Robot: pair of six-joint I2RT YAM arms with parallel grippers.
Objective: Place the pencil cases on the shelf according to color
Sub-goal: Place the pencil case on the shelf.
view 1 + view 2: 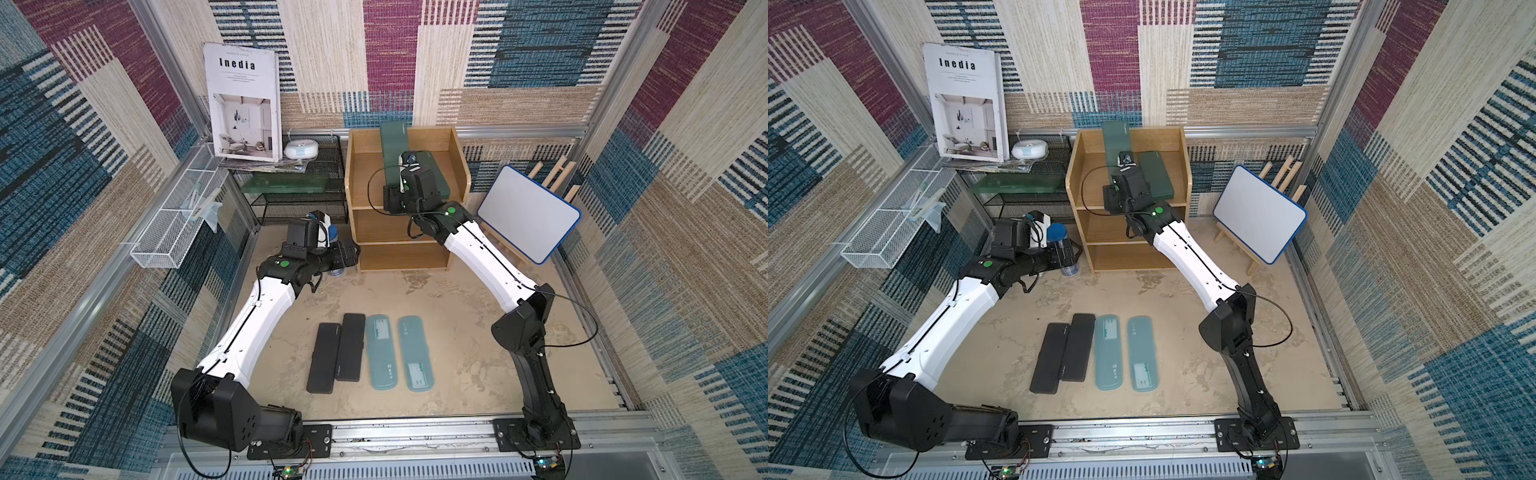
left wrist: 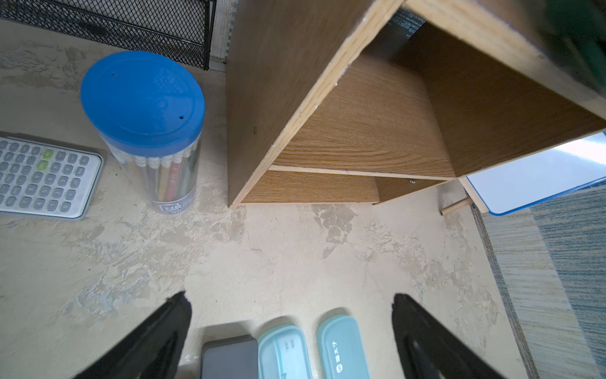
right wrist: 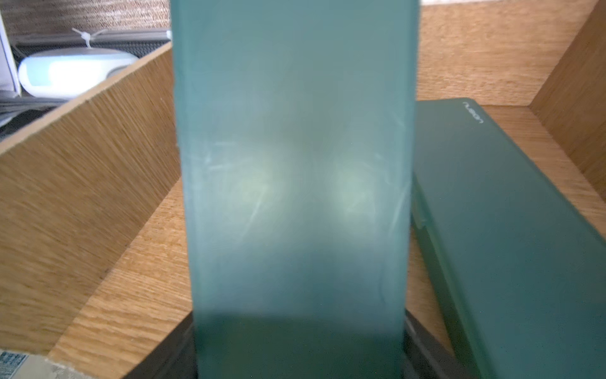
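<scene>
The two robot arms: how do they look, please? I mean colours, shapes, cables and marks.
The left arm and the right arm each have a long white curved shell between bulky black joints. A thin black cable runs along each white shell, and a round green dot marks one black joint on each. The left pincer has two black, pointed fingers.

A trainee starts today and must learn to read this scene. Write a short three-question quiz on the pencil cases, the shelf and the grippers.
1. True or false: a dark green pencil case lies flat on the top tier of the wooden shelf.
2. How many pencil cases lie on the table? A two, B four, C six.
3. Fill in: the left gripper holds nothing and is ___.

Key: 1 true; 2 B; 3 open.
</scene>
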